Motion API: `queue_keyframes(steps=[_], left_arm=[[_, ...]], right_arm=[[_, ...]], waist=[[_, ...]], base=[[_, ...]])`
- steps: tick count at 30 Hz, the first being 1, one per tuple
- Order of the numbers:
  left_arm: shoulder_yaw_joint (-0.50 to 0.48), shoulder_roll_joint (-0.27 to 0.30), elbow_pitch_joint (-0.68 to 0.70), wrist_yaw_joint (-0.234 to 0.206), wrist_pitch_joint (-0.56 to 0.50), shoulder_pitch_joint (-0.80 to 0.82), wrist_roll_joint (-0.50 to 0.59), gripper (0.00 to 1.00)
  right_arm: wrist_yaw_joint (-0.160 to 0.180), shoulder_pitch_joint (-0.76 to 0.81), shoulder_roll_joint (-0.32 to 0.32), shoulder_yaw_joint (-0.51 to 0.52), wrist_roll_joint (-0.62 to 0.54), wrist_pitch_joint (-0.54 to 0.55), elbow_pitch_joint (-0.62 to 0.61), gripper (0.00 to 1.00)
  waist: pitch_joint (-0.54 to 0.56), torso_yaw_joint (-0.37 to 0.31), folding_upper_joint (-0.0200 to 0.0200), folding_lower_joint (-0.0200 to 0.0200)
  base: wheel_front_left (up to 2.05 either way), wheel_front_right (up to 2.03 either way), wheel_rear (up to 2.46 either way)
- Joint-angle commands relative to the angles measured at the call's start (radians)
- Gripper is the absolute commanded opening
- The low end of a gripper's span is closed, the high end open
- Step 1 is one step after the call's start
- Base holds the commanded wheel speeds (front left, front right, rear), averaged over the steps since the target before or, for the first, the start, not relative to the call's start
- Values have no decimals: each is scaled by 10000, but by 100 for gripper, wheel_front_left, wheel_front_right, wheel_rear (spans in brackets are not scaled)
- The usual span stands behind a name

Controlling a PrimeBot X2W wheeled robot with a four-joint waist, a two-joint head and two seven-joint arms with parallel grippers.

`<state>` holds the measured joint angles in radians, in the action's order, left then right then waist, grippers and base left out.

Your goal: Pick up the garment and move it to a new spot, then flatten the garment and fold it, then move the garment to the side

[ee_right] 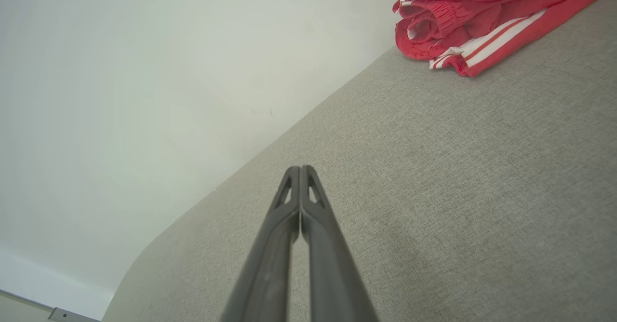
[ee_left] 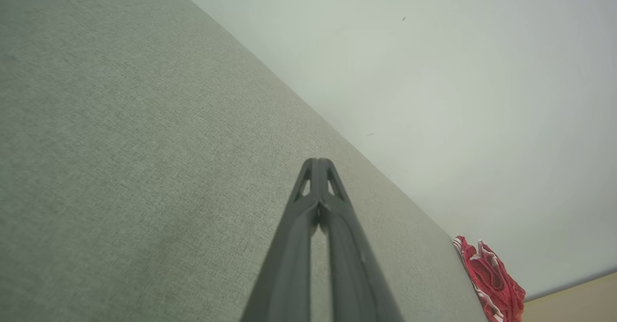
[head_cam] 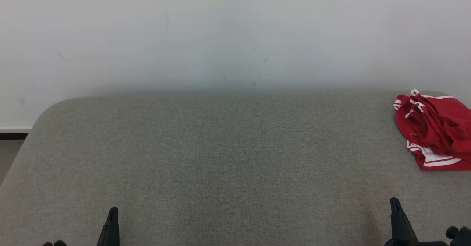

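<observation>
Garment (head_cam: 434, 132) lay bunched far right, parked aside or awaiting pickup; left gripper (ee_left: 317, 161) and right gripper (ee_right: 300, 168) rested near, closed, empty.

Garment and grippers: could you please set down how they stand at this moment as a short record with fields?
surface: grey cloth-covered table against a pale wall
garment: red with white stripes, bunched up, at the table's far right, close to the wall
left gripper: shut, empty, at the near left
right gripper: shut, empty, at the near right
contact: neither gripper touches the garment; bare table lies between them
</observation>
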<state>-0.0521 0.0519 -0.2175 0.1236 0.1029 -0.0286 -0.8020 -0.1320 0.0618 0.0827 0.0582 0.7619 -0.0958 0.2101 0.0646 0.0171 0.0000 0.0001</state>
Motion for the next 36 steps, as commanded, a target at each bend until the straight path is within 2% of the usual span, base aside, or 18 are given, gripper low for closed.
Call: queue_keyframes(steps=[1,16,36], left_arm=[[-60,23,83,39,-75,266,-253,0],[-207,15,-5,55,-599,584,-2200,0],[-355,6,-103,72,-1132,887,-4167,0]], right_arm=[[7,-222,-2,54,269,46,-97,0],[10,-613,-83,187,2314,559,19,0],[14,-1011,-165,320,4351,1075,133,0]], waist=[[-7,-2,0,-1],[-127,-33,0,-1],[-270,-70,0,-1]], base=[[0,0,0],[0,0,0],[0,0,0]])
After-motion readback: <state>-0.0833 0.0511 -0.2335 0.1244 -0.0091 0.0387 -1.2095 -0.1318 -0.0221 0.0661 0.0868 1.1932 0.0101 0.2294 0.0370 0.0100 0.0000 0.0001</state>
